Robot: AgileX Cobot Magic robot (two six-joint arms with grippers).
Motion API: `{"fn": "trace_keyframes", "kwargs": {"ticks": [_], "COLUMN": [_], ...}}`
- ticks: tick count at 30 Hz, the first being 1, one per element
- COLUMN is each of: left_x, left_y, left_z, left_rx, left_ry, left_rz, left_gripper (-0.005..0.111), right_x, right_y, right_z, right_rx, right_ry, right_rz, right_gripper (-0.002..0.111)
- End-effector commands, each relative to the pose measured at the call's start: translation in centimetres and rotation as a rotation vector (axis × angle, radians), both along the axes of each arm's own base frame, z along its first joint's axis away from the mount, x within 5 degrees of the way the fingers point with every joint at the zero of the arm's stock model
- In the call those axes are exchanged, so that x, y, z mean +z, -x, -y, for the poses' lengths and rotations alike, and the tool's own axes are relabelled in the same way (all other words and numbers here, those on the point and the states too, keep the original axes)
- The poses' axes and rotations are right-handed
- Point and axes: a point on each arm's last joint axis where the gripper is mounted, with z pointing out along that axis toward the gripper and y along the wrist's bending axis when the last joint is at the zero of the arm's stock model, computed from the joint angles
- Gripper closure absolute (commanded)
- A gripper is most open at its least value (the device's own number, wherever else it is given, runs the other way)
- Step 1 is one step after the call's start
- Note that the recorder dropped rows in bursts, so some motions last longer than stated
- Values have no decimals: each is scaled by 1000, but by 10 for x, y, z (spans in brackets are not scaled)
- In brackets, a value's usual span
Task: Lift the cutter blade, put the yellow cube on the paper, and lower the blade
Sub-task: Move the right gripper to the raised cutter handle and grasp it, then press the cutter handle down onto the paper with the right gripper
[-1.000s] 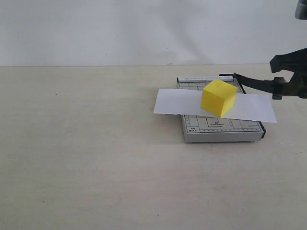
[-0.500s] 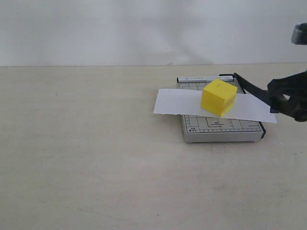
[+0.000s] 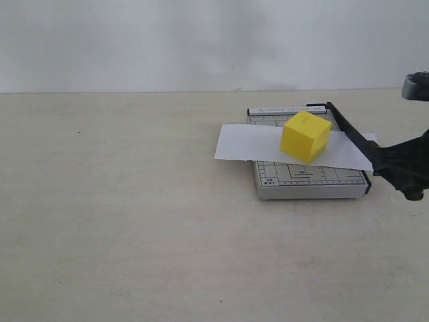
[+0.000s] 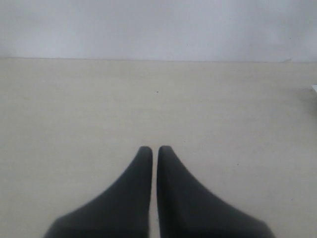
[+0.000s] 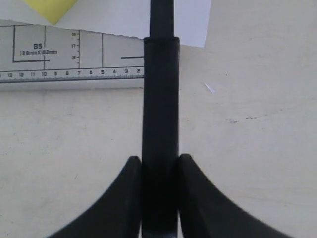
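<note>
The yellow cube rests on the white paper, which lies across the grey gridded cutter base. Along the base's right edge the black cutter blade slopes down low over the paper. My right gripper is shut on the blade's thick handle, its two fingers pressing either side of it. The right wrist view also shows a corner of the cube, the paper and the base's ruled edge. My left gripper is shut on nothing above bare table, out of the exterior view.
The cutter sits right of centre on a pale tabletop. A white wall closes the far edge. The right arm's body hangs at the right border of the exterior view.
My right gripper has gone down and slightly left with the handle, swinging the blade from raised to low over the paper's right end. The cube and paper have stayed put.
</note>
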Motion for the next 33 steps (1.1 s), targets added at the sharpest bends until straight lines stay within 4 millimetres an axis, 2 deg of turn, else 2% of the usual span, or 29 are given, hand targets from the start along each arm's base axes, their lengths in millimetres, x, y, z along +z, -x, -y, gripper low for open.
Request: {"fn": "trace_keyframes", "kwargs": {"ticks": [1,6,17,33], "left_x": [0,-1,-2,-2], "left_y": [0,0,0,0], "left_z": [0,0,0,0], "left_rx": [-6,-5,-5,-5], "left_ry": [-22,-10,-10,-10], "left_rz": [5,0,-8,-8], "left_gripper": [102,102,102,102], "right_x": [-24,-38,-52,-52], "right_y": [9,5,1,-2], "right_z": [-6,-7,-7,-7], "right_rx": [38,44,44,40], "right_ry": [-39,-44,-38,-35], "right_rz": [-168,-220,-254,-234], "right_gripper": [109,109,109,109]}}
